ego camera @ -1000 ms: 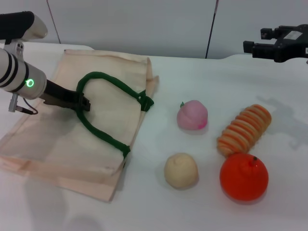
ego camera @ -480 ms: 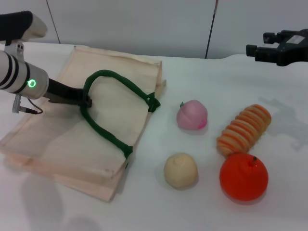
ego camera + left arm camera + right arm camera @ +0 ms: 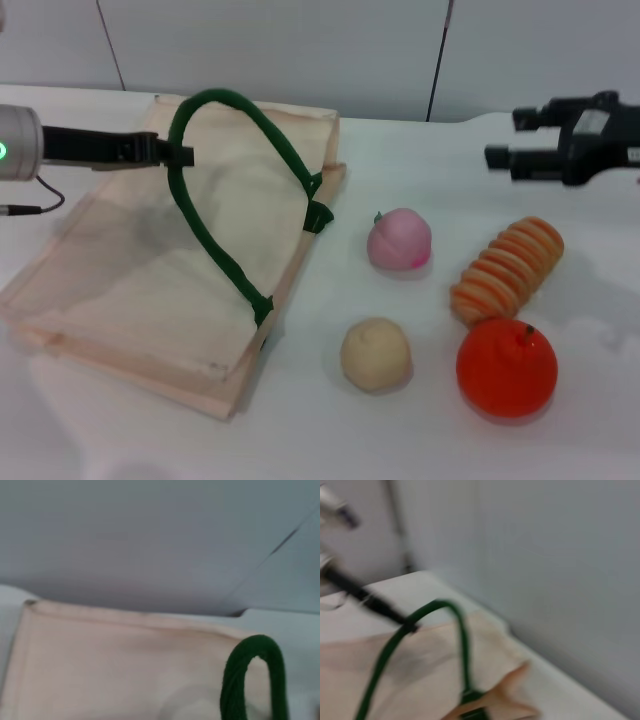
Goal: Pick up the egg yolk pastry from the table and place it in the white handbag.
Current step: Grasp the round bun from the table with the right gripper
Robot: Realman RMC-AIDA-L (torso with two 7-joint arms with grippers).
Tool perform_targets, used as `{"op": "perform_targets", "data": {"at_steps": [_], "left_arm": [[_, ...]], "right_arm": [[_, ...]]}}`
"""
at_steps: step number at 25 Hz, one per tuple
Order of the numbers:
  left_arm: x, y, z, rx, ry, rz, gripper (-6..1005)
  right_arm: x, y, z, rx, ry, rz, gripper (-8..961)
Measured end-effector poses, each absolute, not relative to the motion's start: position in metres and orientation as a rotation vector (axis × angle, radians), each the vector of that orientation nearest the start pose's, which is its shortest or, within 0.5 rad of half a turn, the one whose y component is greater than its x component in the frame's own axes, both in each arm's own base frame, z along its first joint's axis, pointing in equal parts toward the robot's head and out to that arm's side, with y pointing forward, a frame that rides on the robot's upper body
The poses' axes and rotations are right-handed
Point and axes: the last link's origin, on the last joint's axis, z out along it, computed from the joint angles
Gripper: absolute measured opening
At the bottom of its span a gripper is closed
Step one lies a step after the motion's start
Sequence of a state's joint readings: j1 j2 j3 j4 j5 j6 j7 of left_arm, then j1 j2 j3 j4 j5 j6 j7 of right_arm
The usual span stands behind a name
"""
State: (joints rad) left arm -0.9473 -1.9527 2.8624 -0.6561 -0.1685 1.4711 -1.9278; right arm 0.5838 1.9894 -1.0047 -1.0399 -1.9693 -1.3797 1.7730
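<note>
Table [image 3: 420, 440] white, wall behind. Bag [image 3: 150, 290] lies flat over the table's left half, mouth edge toward the right, a near corner close to the front edge. One green handle [image 3: 225, 180] is pulled up into a tall loop off the fabric; the loop also shows in the left wrist view [image 3: 252, 680] and the right wrist view [image 3: 420, 630].

Left gripper [image 3: 175, 155] at the back left, above the bag, fingers pressed together on the handle near the top of the loop on its left side. Arm reaches in from the left edge.

Right gripper [image 3: 500, 157] up in the air over the back right of the table, pointing left, touching nothing; fingers look spread, holding nothing.

Orange [image 3: 506, 367] front right. Ridged roll [image 3: 507, 268] just behind it, touching or nearly so. Peach [image 3: 399, 239] mid-table, right of the bag.

Pastry [image 3: 375, 354] sits on the table front-centre, between bag corner and orange, apart from both, in front of the peach. It is well apart from both grippers: nearer the front edge than either, right of the left one, left of and below the right one.
</note>
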Motion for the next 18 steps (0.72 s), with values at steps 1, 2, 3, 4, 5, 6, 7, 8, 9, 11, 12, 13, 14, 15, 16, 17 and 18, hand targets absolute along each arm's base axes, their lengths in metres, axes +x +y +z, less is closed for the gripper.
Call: {"op": "perform_targets", "data": {"at_steps": [1,2,3,4,5,6,7,8,9,11,12,13,14,15,16,17,18], "left_arm": [[-0.273,0.408,0.078,-2.280,-1.404,-0.522,131],[-0.271,0.406,0.081,-2.293,-1.392,-0.554,131],[-0.268,0.404,0.083,-2.310,-1.377,-0.594,131],[-0.264,0.402,0.087,-2.332,-1.356,-0.644,131],[-0.262,0.401,0.089,-2.345,-1.342,-0.672,131],[-0.259,0.399,0.092,-2.364,-1.324,-0.707,131],[-0.257,0.398,0.094,-2.375,-1.314,-0.729,131],[-0.255,0.397,0.095,-2.382,-1.305,-0.748,131],[-0.254,0.396,0.096,-2.388,-1.297,-0.766,131],[-0.251,0.395,0.098,-2.401,-1.280,-0.798,131],[-0.247,0.393,0.101,-2.414,-1.259,-0.841,131],[-0.247,0.393,0.101,-2.414,-1.259,-0.841,131],[-0.245,0.393,0.103,-2.420,-1.249,-0.864,131],[-0.244,0.392,0.105,-2.424,-1.242,-0.882,131],[-0.243,0.391,0.106,-2.430,-1.234,-0.898,131],[-0.242,0.391,0.107,-2.434,-1.229,-0.910,131],[-0.241,0.390,0.107,-2.435,-1.226,-0.914,131]], "right_arm": [[0.195,0.390,0.054,-2.703,0.443,0.367,708],[0.194,0.386,0.052,-2.739,0.411,0.331,708],[0.192,0.382,0.050,-2.771,0.379,0.287,709],[0.191,0.378,0.045,-2.801,0.351,0.237,709],[0.190,0.374,0.041,-2.828,0.316,0.175,709],[0.188,0.371,0.035,-2.854,0.283,0.118,709],[0.187,0.367,0.028,-2.879,0.260,0.070,710],[0.185,0.365,0.023,-2.899,0.245,0.038,710],[0.184,0.362,0.017,-2.922,0.234,0.011,710],[0.182,0.357,0.005,-2.962,0.214,-0.054,711],[0.181,0.355,0.001,-2.972,0.207,-0.078,711],[0.179,0.353,-0.005,-2.983,0.192,-0.112,711],[0.177,0.352,-0.012,-2.993,0.174,-0.139,712],[0.175,0.351,-0.018,-2.997,0.159,-0.164,712],[0.171,0.349,-0.028,-3.006,0.130,-0.204,712],[0.171,0.349,-0.028,-3.006,0.130,-0.204,713],[0.169,0.348,-0.034,-3.013,0.113,-0.225,713]]}}
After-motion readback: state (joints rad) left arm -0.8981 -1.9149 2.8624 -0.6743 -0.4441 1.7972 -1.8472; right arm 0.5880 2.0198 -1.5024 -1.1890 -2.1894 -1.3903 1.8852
